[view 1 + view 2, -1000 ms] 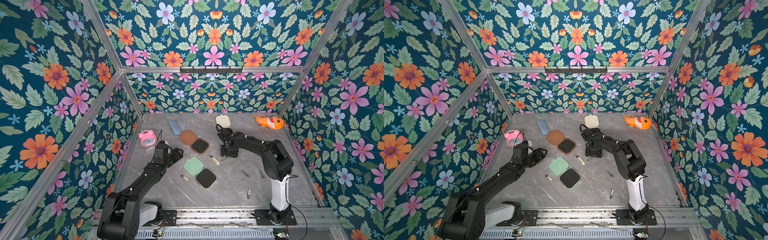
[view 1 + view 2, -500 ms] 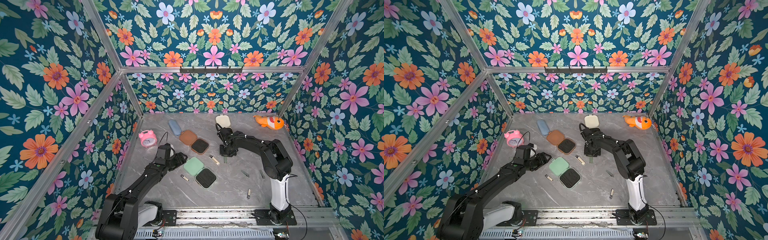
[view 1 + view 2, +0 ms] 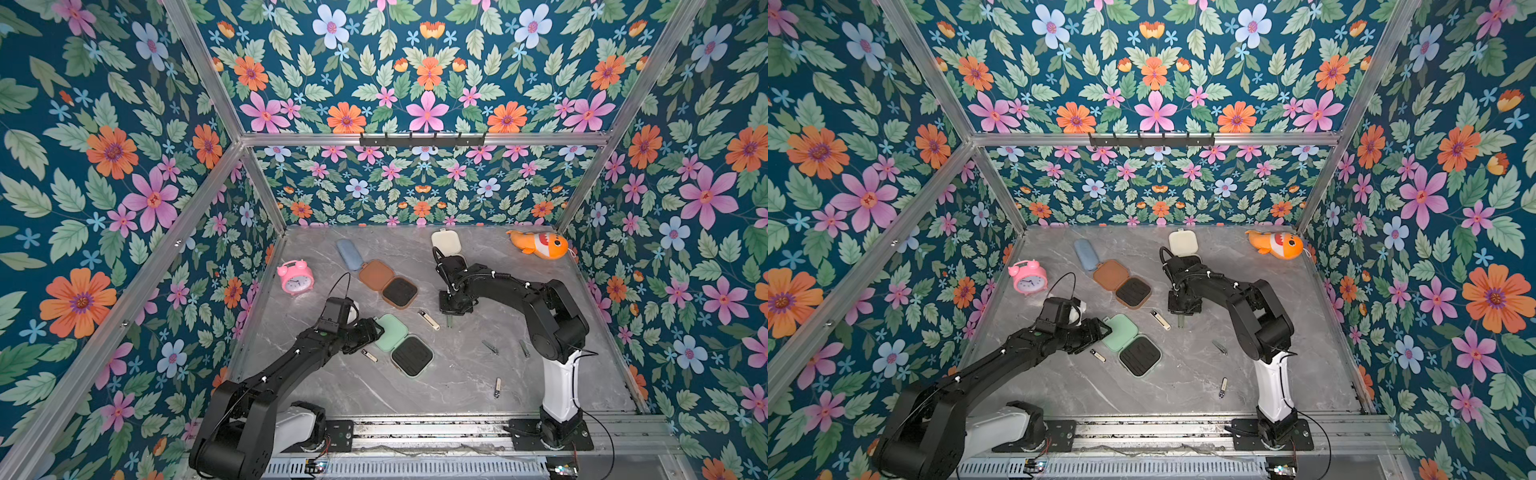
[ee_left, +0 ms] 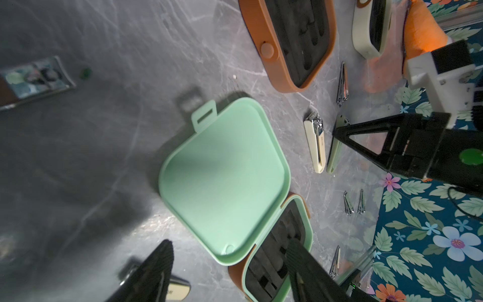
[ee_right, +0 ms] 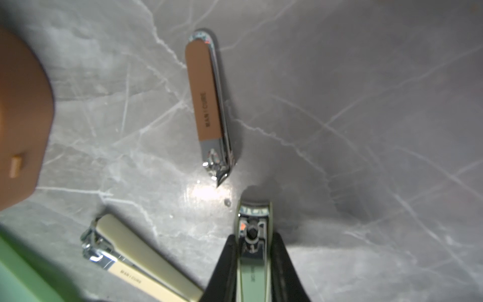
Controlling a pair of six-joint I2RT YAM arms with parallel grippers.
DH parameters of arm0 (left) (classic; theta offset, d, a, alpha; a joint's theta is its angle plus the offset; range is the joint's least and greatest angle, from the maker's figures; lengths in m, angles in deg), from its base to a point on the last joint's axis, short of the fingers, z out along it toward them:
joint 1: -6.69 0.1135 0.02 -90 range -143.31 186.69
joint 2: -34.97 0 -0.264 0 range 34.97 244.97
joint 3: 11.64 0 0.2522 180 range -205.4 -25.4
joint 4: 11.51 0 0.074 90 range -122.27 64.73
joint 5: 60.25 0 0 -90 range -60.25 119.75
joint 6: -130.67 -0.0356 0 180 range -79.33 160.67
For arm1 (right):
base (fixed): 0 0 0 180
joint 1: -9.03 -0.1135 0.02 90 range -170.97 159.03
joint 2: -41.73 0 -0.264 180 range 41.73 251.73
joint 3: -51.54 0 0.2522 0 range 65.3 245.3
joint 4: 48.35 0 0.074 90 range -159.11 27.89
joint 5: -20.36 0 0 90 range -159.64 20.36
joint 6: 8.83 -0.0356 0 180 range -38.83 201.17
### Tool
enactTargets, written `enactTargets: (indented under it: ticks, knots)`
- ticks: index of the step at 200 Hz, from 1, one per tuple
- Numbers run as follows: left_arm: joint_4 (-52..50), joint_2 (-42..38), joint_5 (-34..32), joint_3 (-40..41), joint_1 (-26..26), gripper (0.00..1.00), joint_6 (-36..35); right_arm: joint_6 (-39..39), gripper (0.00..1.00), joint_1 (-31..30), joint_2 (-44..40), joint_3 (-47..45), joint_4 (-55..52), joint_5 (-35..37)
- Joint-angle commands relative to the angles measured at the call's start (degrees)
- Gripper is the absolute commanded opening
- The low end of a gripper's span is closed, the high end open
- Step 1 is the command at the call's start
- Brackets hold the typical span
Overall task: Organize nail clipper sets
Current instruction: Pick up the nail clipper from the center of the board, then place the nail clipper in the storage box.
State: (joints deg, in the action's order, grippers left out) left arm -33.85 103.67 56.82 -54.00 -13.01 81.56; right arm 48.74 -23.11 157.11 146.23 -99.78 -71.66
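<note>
In both top views the mint green case (image 3: 390, 330) lies open at the middle, its black insert (image 3: 412, 356) facing up. My left gripper (image 3: 374, 332) is open at the lid's left edge; in the left wrist view its fingers (image 4: 156, 264) straddle the case's hinge corner (image 4: 230, 251). The brown case (image 3: 388, 284) lies open behind it. The cream case (image 3: 446, 242) is at the back, partly hidden by the right arm. My right gripper (image 5: 252, 243) is shut on a green clipper (image 5: 252, 272) just over the table. A cream clipper (image 5: 136, 261) and a brown clipper (image 5: 209, 104) lie beside it.
A pink alarm clock (image 3: 295, 276) and a blue pouch (image 3: 349, 254) sit back left, an orange fish toy (image 3: 540, 245) back right. Silver clippers (image 3: 490, 347) (image 3: 497, 387) lie front right, a small beige clipper (image 3: 369, 355) by the mint case. Floral walls enclose the table.
My right gripper has shut on the green clipper. My left gripper has moved forward and right to the mint case's lid, still open.
</note>
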Motion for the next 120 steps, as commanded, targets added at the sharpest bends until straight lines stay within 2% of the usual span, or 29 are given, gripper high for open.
enactTargets:
  ticks: [1,42,80,120]
  knots:
    - [0.67,1.21,0.59,-0.36,-0.42,0.72,0.51,0.73,0.14,-0.19,-1.66,-0.69,-0.25,-1.04]
    - [0.00,4.50,0.60,-1.35,-1.09,0.73,-1.06,3.55,0.10,-2.59,-6.80,-1.81,0.94,-0.05]
    - [2.42,8.37,0.38,-3.51,-1.13,0.72,-1.07,7.57,0.09,-9.02,-10.16,-2.67,3.84,0.88]
    - [7.91,12.10,0.86,-4.54,-1.08,0.72,1.05,9.35,0.10,-13.99,-13.82,-7.74,11.05,-0.80]
